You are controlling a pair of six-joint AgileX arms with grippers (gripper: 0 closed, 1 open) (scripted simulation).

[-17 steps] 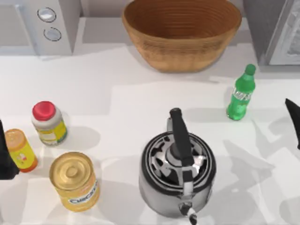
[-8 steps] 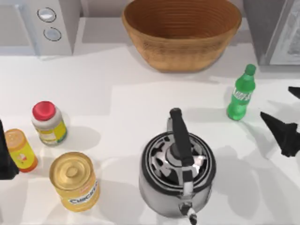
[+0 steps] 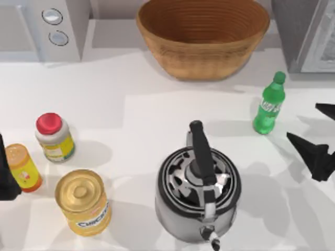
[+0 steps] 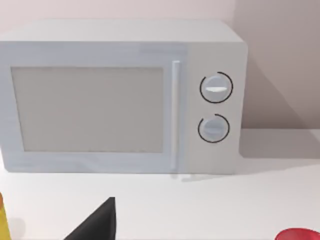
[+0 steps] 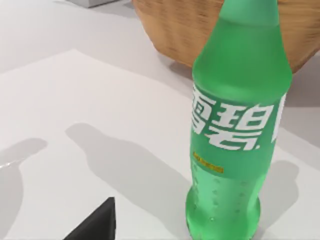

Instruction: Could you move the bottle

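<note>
The bottle is a slim green soda bottle with a green cap and a green-white label. It stands upright at the right of the table, in front of the basket. My right gripper hovers just right of it and slightly nearer the front, open and not touching it. In the right wrist view the bottle looms close, with one dark fingertip low in the picture. My left gripper is parked at the table's left edge beside the orange bottle, and one of its fingertips shows spread to the side, open.
A steel kettle stands front centre, left of the right gripper. A wicker basket sits at the back. A microwave is at the back left. A red-capped jar, a small orange bottle and a yellow can stand at the left.
My right gripper has come in from the right edge toward the bottle and its fingers now show spread. The bottle and the left arm have not moved.
</note>
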